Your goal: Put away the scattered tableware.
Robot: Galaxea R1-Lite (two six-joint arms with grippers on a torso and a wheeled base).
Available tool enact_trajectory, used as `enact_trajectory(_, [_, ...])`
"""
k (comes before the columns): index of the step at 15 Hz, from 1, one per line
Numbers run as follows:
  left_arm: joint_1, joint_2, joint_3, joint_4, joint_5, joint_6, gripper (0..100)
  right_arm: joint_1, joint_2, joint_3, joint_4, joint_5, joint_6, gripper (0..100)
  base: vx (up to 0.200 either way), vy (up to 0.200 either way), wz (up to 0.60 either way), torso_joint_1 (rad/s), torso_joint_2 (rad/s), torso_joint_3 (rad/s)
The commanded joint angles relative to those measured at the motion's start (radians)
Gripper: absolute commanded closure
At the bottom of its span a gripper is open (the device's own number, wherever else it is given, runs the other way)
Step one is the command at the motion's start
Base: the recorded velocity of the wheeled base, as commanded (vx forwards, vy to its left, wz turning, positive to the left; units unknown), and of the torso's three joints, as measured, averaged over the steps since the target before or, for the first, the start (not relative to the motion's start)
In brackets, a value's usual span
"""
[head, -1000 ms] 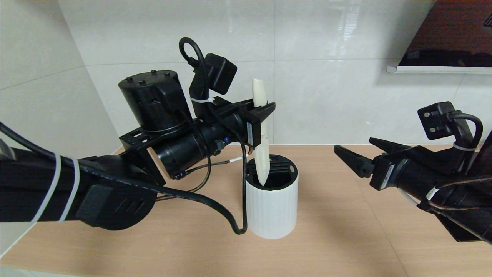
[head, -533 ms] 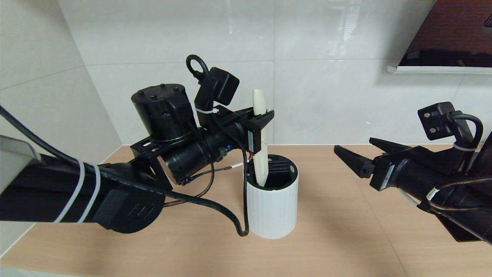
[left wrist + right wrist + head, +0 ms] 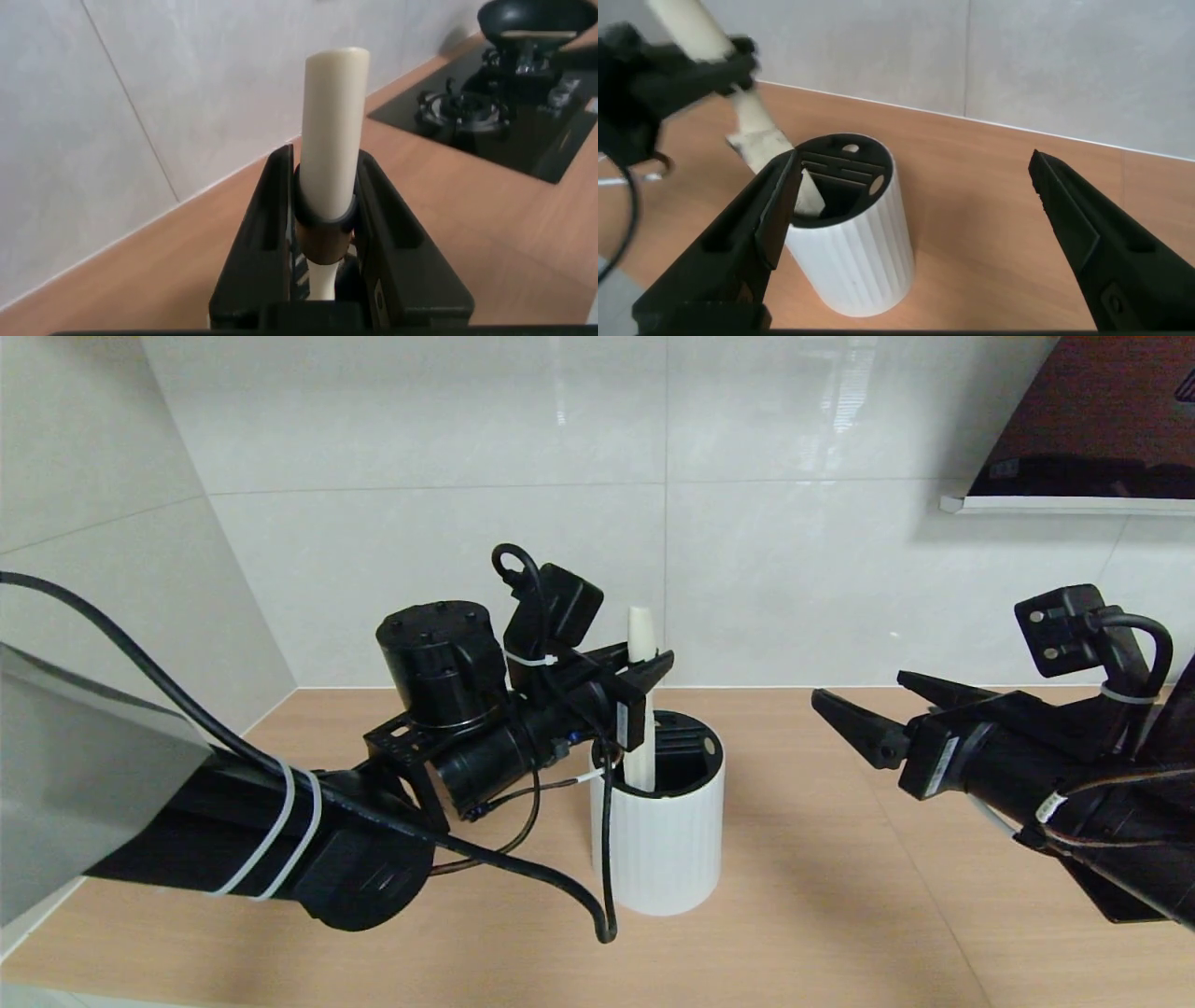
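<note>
Pale tiled wall (image 3: pixel 794 569) across the back, light wooden table (image 3: pixel 822 915) below it, dark hood (image 3: pixel 1074 429) at upper right of the head view. At frame centre on the table, a white ribbed holder (image 3: pixel 658 845) with a black slotted insert, standing upright. Just above its rim, slightly left of centre, the left hand (image 3: pixel 644 686), clenched on the cream handle of a utensil (image 3: pixel 640 644). In the left wrist view, that handle (image 3: pixel 332 131) squeezed between both jaws, rounded end poking up past them. Utensil near upright with a slight lean, pale flat lower part already down inside the left part of the holder's opening. Depth of the tip inside: hidden. At right of the head view, the right hand (image 3: pixel 859 689), released and carrying nothing, jaws spread wide, pointing toward the holder but well apart from it. In the left wrist view, farther along the table, a black stove (image 3: pixel 486 103) with a pan (image 3: pixel 528 19) on it, no part of the job as far as can be judged. As for progress: judged well along for this one piece, lined up, partly sunk, not yet let go. Left to do, most likely: lower a little more, loosen the grip, then lift the hand straight up without dragging the handle or tipping the holder. Remainder of the wider tidy-up beyond this piece: impossible to judge from here.
</note>
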Motion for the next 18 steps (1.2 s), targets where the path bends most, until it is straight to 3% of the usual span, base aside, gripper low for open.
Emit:
enact_trajectory(1, [0.0,0.019,0.012,0.0,-0.001,0.0,100,0.001,0.001,0.001,-0.001,0.0,0.0,0,0.0,0.0,0.0,0.0,0.0,0.0])
enact_trajectory(18, [-0.001,0.146,0.006,-0.002,0.018,0.0,100,0.001,-0.004,0.003,-0.001,0.0,0.0,0,0.0,0.0,0.0,0.0,0.0,0.0])
